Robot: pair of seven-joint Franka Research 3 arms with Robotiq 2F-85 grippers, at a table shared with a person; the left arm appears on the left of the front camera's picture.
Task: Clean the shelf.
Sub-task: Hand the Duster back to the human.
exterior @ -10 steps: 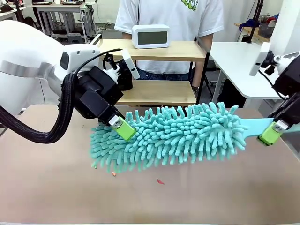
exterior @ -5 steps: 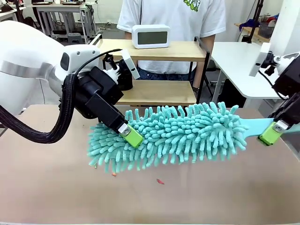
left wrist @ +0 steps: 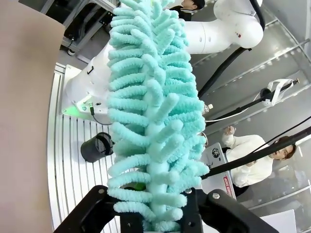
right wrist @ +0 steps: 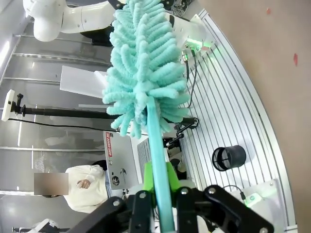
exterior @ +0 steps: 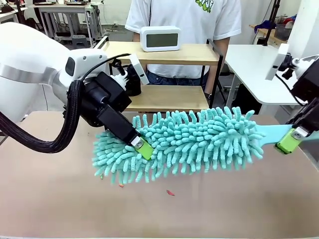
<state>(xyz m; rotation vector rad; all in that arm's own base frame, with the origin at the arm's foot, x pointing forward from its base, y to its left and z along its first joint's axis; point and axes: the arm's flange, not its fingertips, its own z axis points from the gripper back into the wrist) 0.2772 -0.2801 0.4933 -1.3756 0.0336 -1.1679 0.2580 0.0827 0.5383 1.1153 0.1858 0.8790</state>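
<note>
Duster [exterior: 199, 142] between grippers, above table [exterior: 224, 209]

From my right wrist camera I see the right gripper [right wrist: 161, 201] with its jaws clamped on the teal handle of the duster [right wrist: 146, 63]. The fluffy head extends away from me, with the brown counter [right wrist: 272, 58] at upper right.

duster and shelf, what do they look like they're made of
Duster: soft teal chenille or microfibre, judging by its thick fuzzy fingers; its flat handle looks like smooth teal plastic. Shelf: pale boards with a matte wood look, possibly laminate, in a thin black frame that is probably painted metal.
</note>
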